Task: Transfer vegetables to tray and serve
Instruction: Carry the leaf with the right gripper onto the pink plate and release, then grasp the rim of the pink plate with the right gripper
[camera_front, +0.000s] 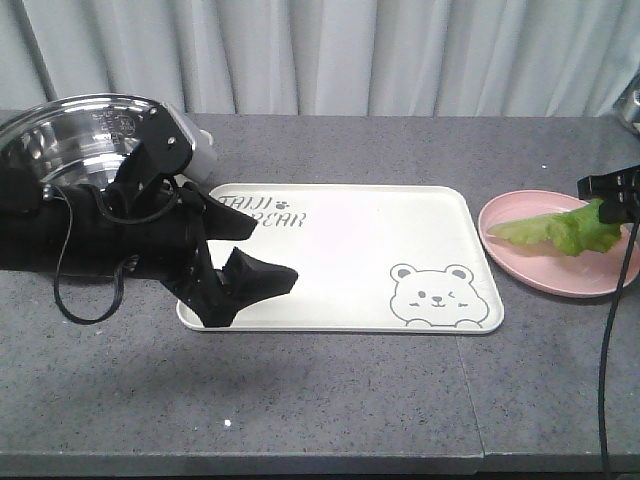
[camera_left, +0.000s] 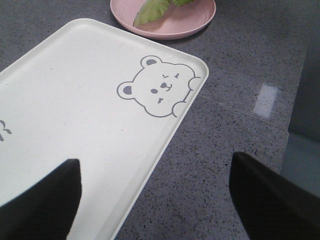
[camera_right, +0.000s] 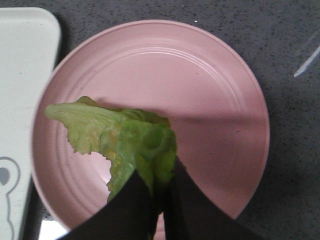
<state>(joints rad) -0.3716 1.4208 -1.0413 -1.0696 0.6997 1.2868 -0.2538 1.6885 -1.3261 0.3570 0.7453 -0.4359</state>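
The green lettuce leaf (camera_front: 560, 230) hangs over the pink plate (camera_front: 530, 265) at the right; its left end still touches the plate. My right gripper (camera_right: 159, 187) is shut on the leaf's (camera_right: 125, 137) near end, above the plate (camera_right: 215, 95). In the front view only the right gripper's tip (camera_front: 612, 190) shows at the edge. The cream-white tray (camera_front: 340, 250) with the bear drawing lies in the middle. My left gripper (camera_front: 255, 285) is open and empty, hovering over the tray's front left corner; its fingers (camera_left: 40, 200) straddle the tray's edge (camera_left: 165, 145).
A steel pot (camera_front: 70, 135) with a white handle stands at the back left, behind my left arm. A black cable (camera_front: 610, 340) hangs down at the right. A seam in the grey counter (camera_front: 470, 400) runs by the tray's right corner. Curtains close the back.
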